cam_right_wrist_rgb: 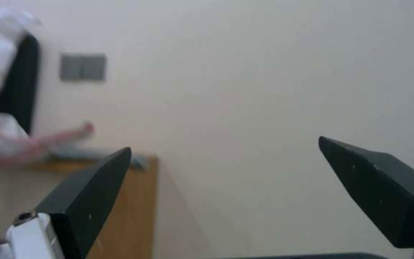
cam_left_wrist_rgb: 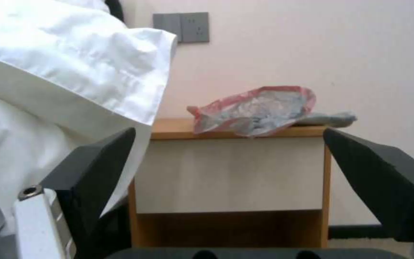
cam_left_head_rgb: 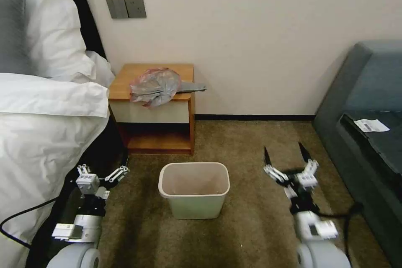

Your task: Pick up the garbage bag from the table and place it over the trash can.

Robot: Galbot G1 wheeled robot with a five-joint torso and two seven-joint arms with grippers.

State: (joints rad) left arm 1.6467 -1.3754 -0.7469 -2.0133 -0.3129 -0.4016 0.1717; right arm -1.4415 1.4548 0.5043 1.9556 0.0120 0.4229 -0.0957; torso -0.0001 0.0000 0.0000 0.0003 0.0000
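My left gripper (cam_left_head_rgb: 102, 171) hangs low beside the bed (cam_left_head_rgb: 42, 134), fingers spread apart and holding nothing. My right gripper (cam_left_head_rgb: 288, 155) hovers above the carpet (cam_left_head_rgb: 251, 142), also spread wide and empty. The trash can (cam_left_head_rgb: 194, 190) stands on the carpet between them, just in front of the table (cam_left_head_rgb: 157, 111). The crumpled garbage bag (cam_left_head_rgb: 155, 86) lies on the table's top, drooping over its front edge, well apart from both grippers.

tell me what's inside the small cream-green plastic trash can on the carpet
Nothing can be seen inside the small cream-green plastic trash can: its bare inner walls show and no liner is fitted. The near wall hides part of the bottom. The crumpled grey garbage bag with a pinkish-red rim lies on the wooden nightstand.
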